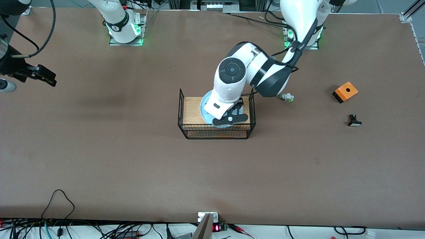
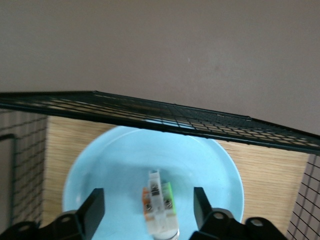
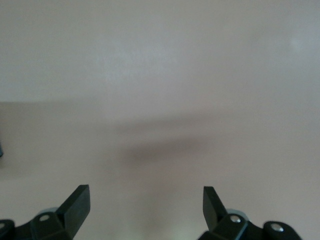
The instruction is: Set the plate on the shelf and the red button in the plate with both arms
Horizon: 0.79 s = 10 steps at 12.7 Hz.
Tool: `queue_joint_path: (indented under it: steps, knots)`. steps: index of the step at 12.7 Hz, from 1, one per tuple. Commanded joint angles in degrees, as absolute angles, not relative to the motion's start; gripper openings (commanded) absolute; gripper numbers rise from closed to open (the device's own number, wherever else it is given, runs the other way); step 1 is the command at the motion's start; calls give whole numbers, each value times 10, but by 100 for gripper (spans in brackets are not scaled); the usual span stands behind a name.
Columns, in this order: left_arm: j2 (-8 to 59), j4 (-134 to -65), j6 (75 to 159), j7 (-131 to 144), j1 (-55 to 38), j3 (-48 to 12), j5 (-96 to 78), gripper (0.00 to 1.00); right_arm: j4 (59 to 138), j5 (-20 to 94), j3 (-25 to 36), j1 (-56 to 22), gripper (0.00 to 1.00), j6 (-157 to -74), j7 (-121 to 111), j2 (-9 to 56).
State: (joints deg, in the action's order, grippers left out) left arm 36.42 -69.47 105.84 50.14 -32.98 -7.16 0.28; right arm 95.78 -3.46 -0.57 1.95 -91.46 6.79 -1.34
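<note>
Left tool (image 2: 149, 210) spread wide over the plate (image 2: 110, 165) in the wire rack (image 1: 182, 113), red button (image 2: 158, 202) lying loose on it: tiny, light, pinch its white body. Right tool (image 3: 146, 206) waits wide open.

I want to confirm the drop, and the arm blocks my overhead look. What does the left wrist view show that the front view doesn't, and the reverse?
Left wrist only: the red button lies on the plate between the open left gripper fingers, free of them. Front only: the right gripper waits open at the right arm's end; an orange box and two small parts sit toward the left arm's end. Both: plate in the wire rack.
</note>
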Motion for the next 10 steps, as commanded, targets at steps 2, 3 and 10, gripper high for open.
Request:
queue_joint_path:
  steps: [2,3,10]
  knots:
    - [290,-700,1016,468,-299,-70,15,100,920,-9,-12,31,100,-876,64,6]
    - [283,-700,1001,468,-285,-69,14,100,918,-13,-11,19,100,-883,66,6]
    - [240,-698,946,292,-110,-69,33,100,980,-27,3,4,100,-875,69,-22]
